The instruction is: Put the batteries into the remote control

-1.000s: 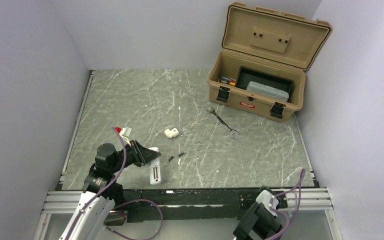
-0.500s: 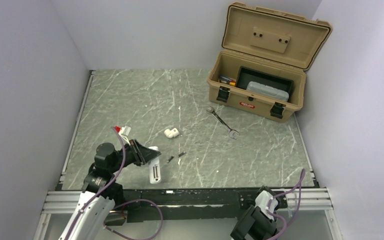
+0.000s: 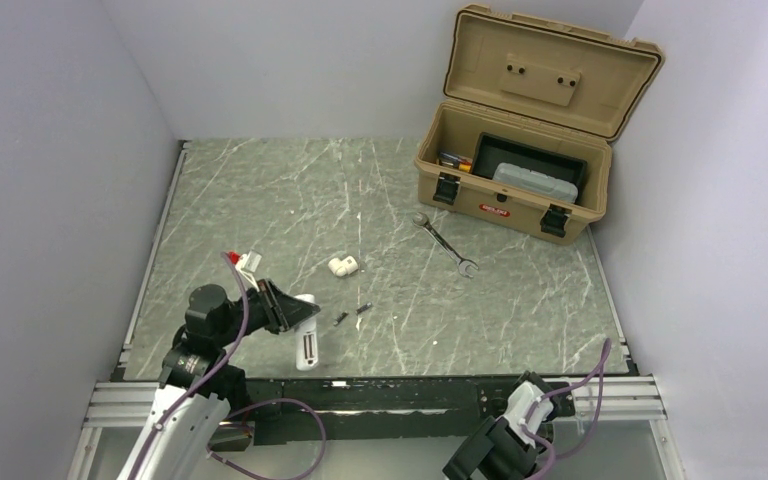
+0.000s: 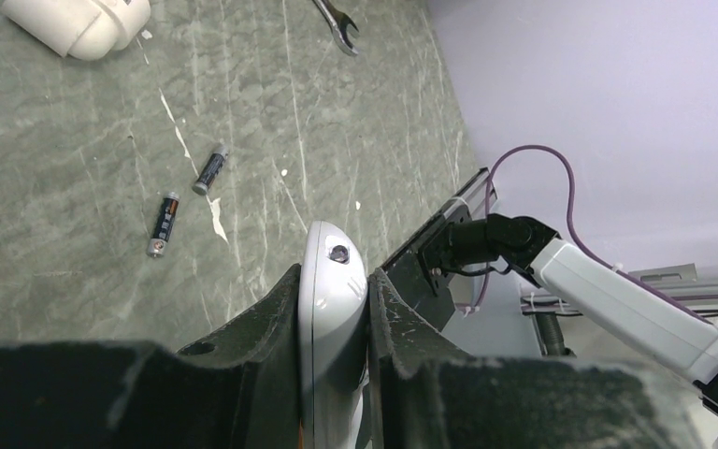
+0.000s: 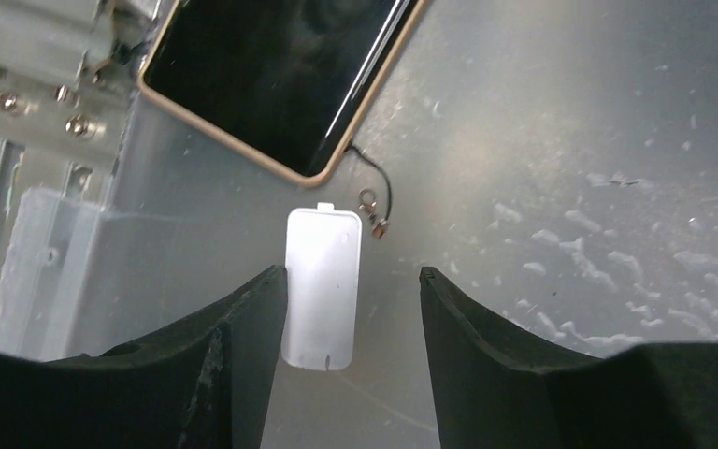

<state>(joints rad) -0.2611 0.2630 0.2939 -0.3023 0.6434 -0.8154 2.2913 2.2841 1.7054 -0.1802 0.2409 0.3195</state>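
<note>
- State of the left gripper (image 4: 334, 279): narrow, clamped on the remote control (image 3: 307, 348) across its thin sides. The white handset stands edge-on between the two pads and sticks out past the fingertips.
- Top view: a dark slot shows on the remote control's upward face. Cannot tell whether its free end touches the table (image 3: 260, 200).
- The batteries (image 4: 163, 224) are two dark cylinders lying flat on the table ahead of the left fingers — near each other, not touching, clear of the handset.
- A white pipe fitting (image 4: 79, 19) lies farther ahead of that gripper, past the batteries. An open-end wrench (image 3: 444, 243) lies beyond it, near the open tan toolbox (image 3: 520, 200).
- State of the right gripper (image 5: 351, 276): jaws apart, nothing gripped.
- A small flat white cover (image 5: 322, 288) lies on the grey surface under the gap — close against one finger, contact not resolvable.
- A dark glossy panel (image 5: 271, 75) with a tan rim lies ahead of the right fingertips.
</note>
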